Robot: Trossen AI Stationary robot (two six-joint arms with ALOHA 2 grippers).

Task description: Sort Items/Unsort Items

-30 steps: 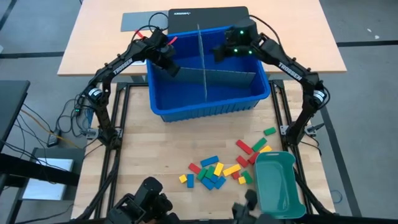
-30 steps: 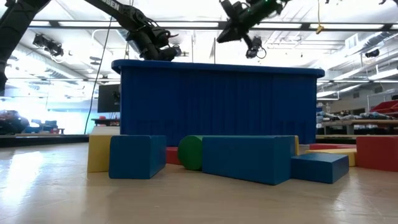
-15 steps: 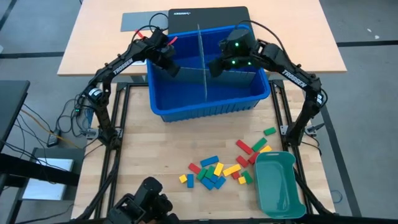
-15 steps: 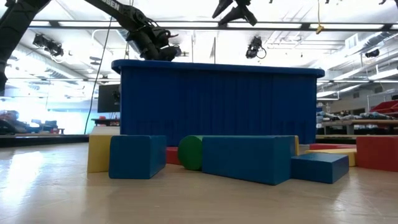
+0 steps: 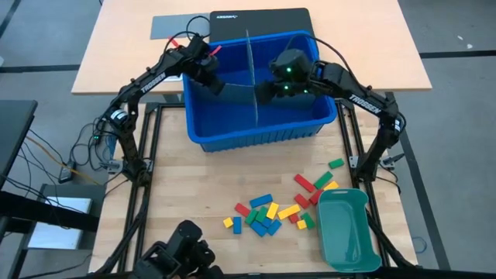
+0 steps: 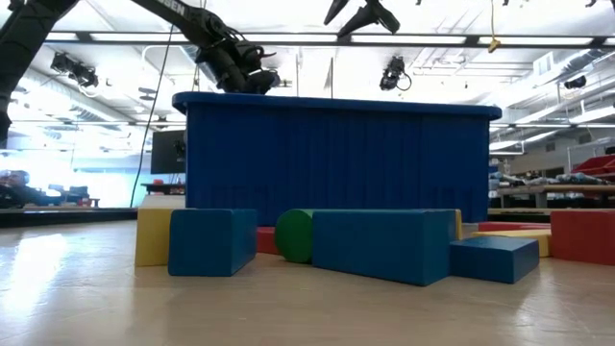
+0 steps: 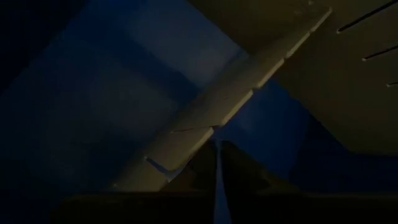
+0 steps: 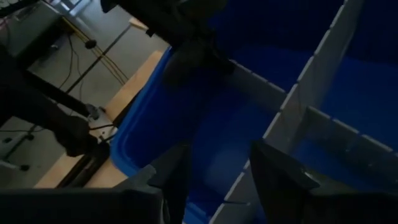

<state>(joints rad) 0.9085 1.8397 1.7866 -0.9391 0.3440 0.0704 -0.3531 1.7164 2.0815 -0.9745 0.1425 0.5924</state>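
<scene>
— Since a second ago, what moved?
— Only the right gripper (image 5: pixel 262 91): it has swung from the blue bin's (image 5: pixel 256 138) far right part toward the middle, over the grey divider (image 5: pixel 250 58), and its fingers (image 8: pixel 277 171) have spread apart with nothing between them.

— And the blocks?
— The blocks (image 5: pixel 267 212) lie scattered on the wooden table (image 5: pixel 174 194) in front of the bin, red, yellow, green and blue, well apart from both grippers. One green block (image 5: pixel 335 163) sits alone nearer the right arm's base. In the low view they stand before the bin's front wall.

— What else is near them?
— A teal tray (image 5: pixel 346 230) just beside the scatter, on its right.

— The left arm?
— The left gripper (image 5: pixel 215 84) hangs inside the bin's left rear compartment, beside the divider; the fingers stand nearly together around the divider's thin edge.
</scene>
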